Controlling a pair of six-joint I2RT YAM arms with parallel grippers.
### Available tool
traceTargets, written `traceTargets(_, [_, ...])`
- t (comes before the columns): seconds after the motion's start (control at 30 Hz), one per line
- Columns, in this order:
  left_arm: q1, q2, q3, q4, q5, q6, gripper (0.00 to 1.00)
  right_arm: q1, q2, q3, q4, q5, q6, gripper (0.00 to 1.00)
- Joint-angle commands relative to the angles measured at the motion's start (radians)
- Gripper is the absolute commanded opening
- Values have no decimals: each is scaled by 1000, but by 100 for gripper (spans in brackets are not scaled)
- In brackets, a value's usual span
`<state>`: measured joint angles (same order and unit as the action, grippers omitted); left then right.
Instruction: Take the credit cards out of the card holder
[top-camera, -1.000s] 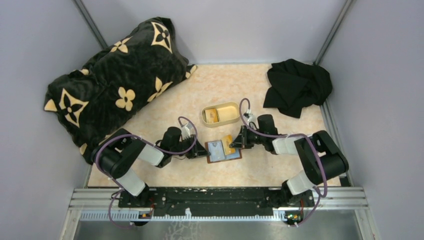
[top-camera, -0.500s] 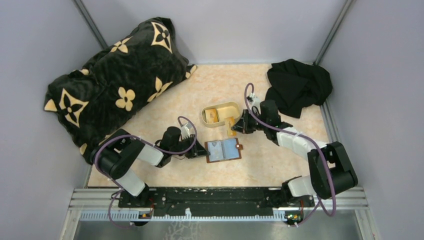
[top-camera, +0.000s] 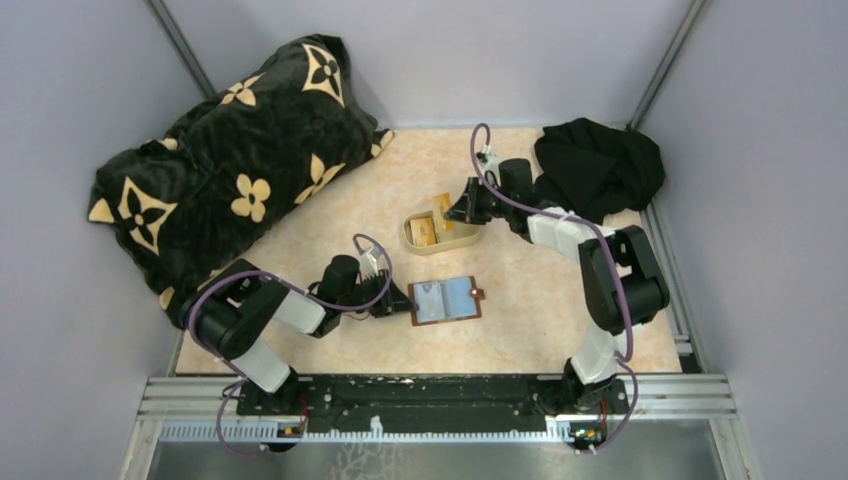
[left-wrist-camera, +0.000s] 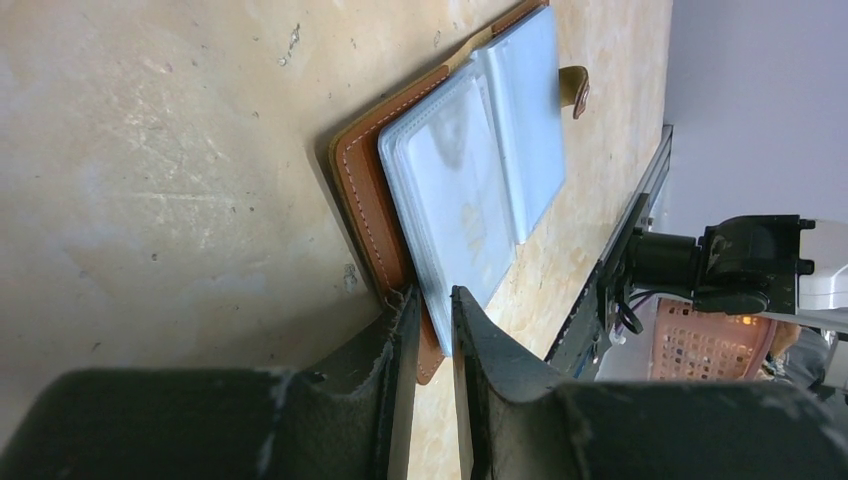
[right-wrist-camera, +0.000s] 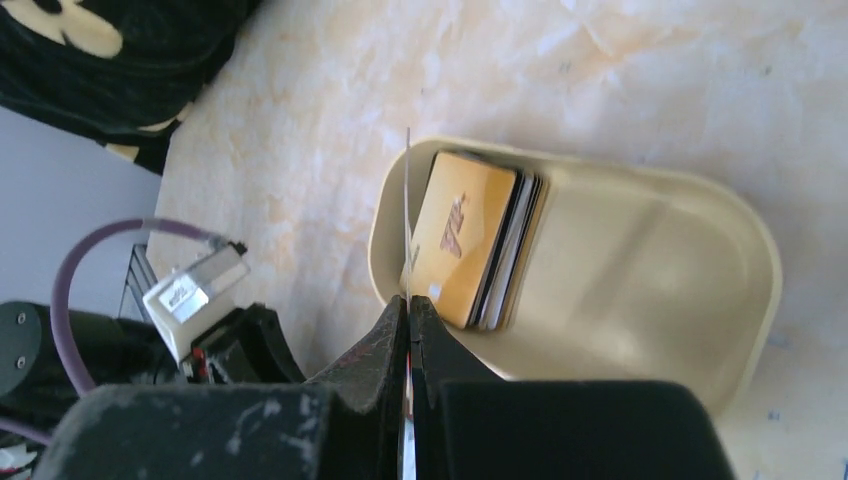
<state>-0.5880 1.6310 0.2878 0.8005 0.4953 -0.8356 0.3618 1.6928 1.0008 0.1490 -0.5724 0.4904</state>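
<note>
One card holder (top-camera: 446, 300) lies open, left gripper (left-wrist-camera: 432, 300) pinching its edge; right gripper (right-wrist-camera: 408, 305) clamps one card (right-wrist-camera: 407, 200) over the stack (right-wrist-camera: 460, 235) in one tray (right-wrist-camera: 700, 190).

A black flower-patterned cushion (top-camera: 230, 160) lies at ten o'clock, crumpled black cloth (top-camera: 595, 175) at two, tan tray (top-camera: 440, 246) mid-counter (top-camera: 400, 170).

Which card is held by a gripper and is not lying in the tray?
The thin card seen edge-on, pinched upright in the right gripper over the tray. The others lie stacked inside the tray, an orange one on top.
</note>
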Motion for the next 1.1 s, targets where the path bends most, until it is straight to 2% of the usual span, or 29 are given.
traceTargets(0.0, [11, 20, -41, -185, -107, 70, 27, -4, 86, 116, 30, -18, 14, 0])
traceTargets(0.43, [10, 16, -80, -152, -113, 60, 27, 30, 222, 121, 85, -63, 24, 0])
traceTargets(0.73, [10, -5, -90, -162, -124, 65, 27, 49, 299, 183, 72, -77, 26, 0])
traceTargets(1.07, [9, 22, -78, -152, -118, 66, 27, 63, 315, 188, 48, -86, 17, 0])
